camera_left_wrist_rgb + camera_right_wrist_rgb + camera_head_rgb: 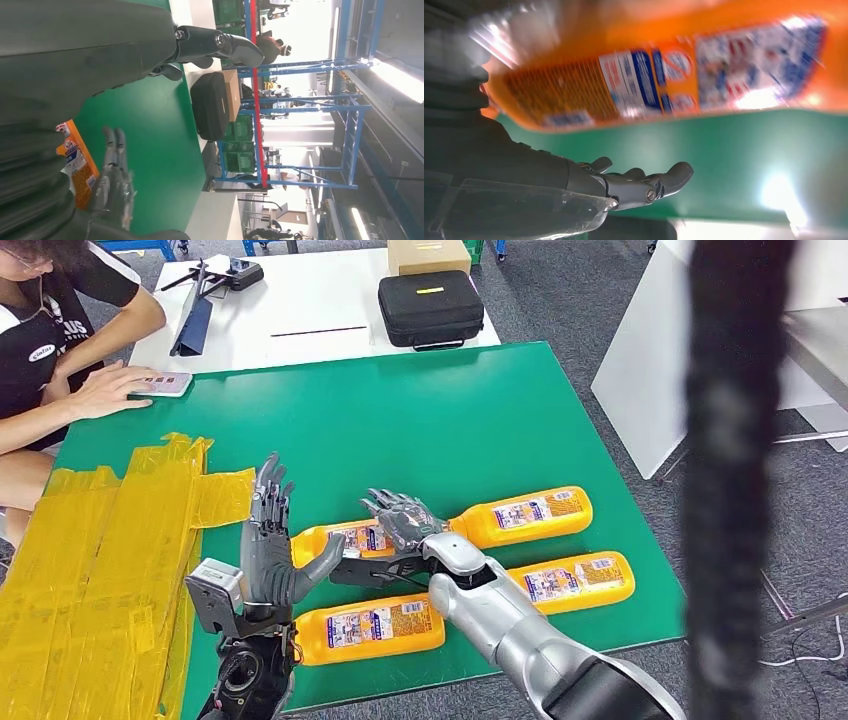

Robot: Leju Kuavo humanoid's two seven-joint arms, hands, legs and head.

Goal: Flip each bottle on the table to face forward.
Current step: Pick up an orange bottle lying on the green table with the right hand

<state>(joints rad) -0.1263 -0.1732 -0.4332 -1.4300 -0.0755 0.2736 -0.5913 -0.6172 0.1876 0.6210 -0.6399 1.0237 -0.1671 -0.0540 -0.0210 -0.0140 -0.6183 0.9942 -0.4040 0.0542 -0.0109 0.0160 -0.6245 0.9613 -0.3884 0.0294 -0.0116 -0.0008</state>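
Green-topped counter (420, 420) carries 4 orange plastic bottles (530, 512) lying flat with labels showing, so how many are flipped I cannot tell; the right hand (402, 520) moves open-fingered over one, the left hand (270, 540) upright, holding nothing.

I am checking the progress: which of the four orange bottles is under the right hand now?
The orange bottle at far left on the green table, beside the raised left hand. The right hand moves over it; the other three bottles lie untouched.

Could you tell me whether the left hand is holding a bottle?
No, the left hand stands upright with spread fingers beside the bottles, holding nothing.
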